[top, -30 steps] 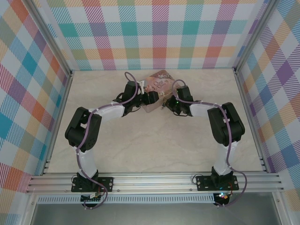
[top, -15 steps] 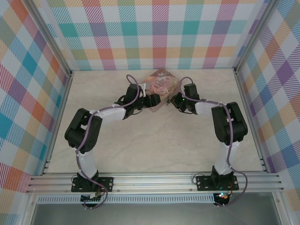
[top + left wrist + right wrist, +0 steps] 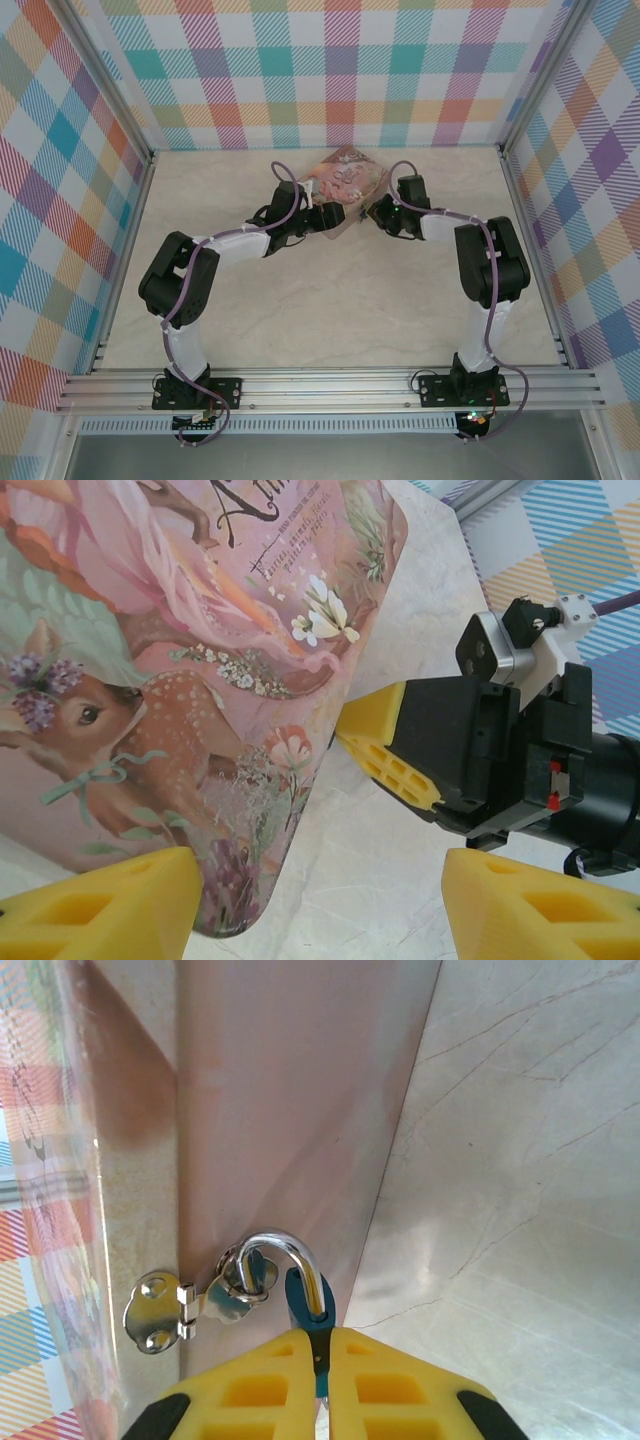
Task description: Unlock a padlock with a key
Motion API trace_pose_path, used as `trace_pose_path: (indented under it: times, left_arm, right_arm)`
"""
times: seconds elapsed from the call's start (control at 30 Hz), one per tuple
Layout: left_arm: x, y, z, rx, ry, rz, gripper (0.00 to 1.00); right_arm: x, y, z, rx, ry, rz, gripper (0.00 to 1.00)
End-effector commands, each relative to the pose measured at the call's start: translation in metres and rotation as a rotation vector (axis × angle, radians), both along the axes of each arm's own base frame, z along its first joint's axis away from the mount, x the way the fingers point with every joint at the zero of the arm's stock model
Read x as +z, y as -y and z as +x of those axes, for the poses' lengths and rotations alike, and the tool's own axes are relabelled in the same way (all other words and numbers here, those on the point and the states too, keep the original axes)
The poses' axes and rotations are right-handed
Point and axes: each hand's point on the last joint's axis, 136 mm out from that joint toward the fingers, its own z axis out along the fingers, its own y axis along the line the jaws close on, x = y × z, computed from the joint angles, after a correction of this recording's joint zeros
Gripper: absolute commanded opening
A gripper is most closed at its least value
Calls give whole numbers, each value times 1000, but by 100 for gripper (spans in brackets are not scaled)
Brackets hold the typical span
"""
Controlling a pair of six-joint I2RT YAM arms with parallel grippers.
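**Right gripper clamps the padlock at the tin's hasp; left gripper waits open beside it**

The tiny blue-bodied padlock (image 3: 298,1300) hangs on the side wall of the large pink illustrated rectangular tin (image 3: 290,1110). Its thin silvery shackle (image 3: 310,1278) is threaded through the small silver hasp (image 3: 158,1317) there. In the overhead view the tin (image 3: 345,178) sits toward the far side of the pale marbled tabletop (image 3: 330,300), with both arms reaching up to its near corner.

The right gripper (image 3: 322,1335) has its yellow fingers pressed together on the blue body, so only a sliver of blue shows between the pads. The padlock's long axis runs straight out from those jaws. The shackle's curve points away from the fingers toward the hasp, and the body's bottom end points back into the grip. The keyway probably sits on that bottom end, but the pads hide it.

The left gripper (image 3: 320,915) has its fingers spread wide with nothing held between them, and the tin's rounded corner (image 3: 230,920) lies below the gap. It faces the right gripper (image 3: 385,750) across that corner, close by but not touching. The right arm is therefore the one on the lock, and the left is the free hand. Any approach to the keyway has to come from the right gripper's side along the lock's axis, and the clamping pads look likely to block that line.
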Motion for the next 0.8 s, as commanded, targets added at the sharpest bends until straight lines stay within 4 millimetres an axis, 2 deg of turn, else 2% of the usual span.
trace_pose_path:
  times: [0.0,0.23,0.37,0.5,0.67,0.77]
  left_arm:
    - [-91,-30,-39,45,-280,173,67]
    - [-91,-29,-39,47,-281,162,68]
    - [-85,-31,-39,50,-268,161,68]
    - [-74,-37,-37,62,-247,163,69]
    - [-66,-49,-36,81,-241,155,70]
    - [-60,-58,-35,99,-238,145,70]
  right_arm:
    - [7,26,24,-99,21,-8,9]
    - [14,29,29,-118,33,16,9]
    - [14,35,21,-116,33,-14,9]
    - [16,47,-2,-89,39,-99,9]
    - [38,54,-38,13,124,-175,10]
    - [57,52,-68,115,170,-199,10]
